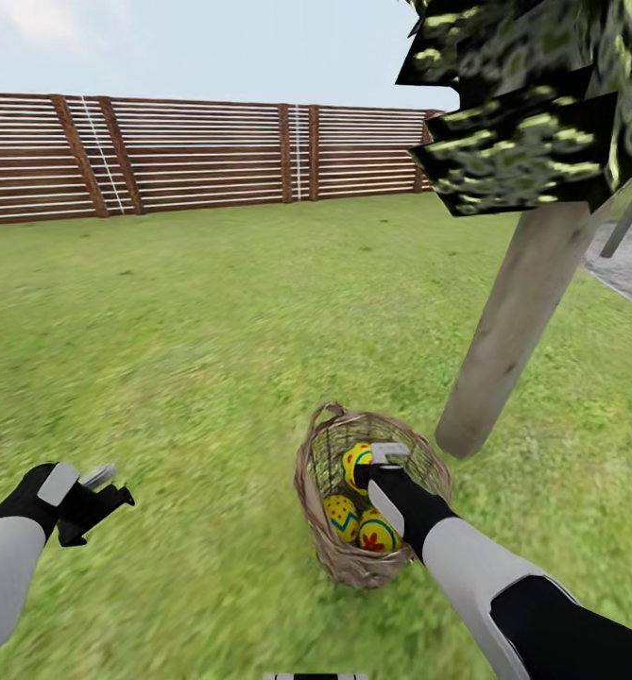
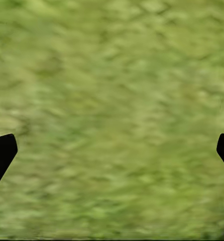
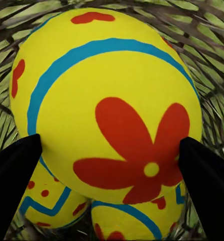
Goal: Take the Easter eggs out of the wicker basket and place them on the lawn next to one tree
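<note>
My right arm slants forward and down into the small tan woven wicker basket [image 1: 372, 510], which stands on the blurry green lawn [image 1: 193, 378] just beside the thick grey-brown leaning tree trunk [image 1: 514, 321]. My right gripper [image 3: 109, 150] has its black fingers [image 3: 14, 175] set against both sides of the top yellow egg with a red flower and blue band [image 3: 107, 100], gripping it. Two more yellow painted eggs [image 1: 342, 517] lie beneath it. My left arm hangs low, well apart; my left gripper [image 2: 112, 150] hovers spread wide above grass.

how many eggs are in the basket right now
3, all in the basket: a top egg between the right gripper fingers, a zigzag egg and a third egg lower down.
</note>
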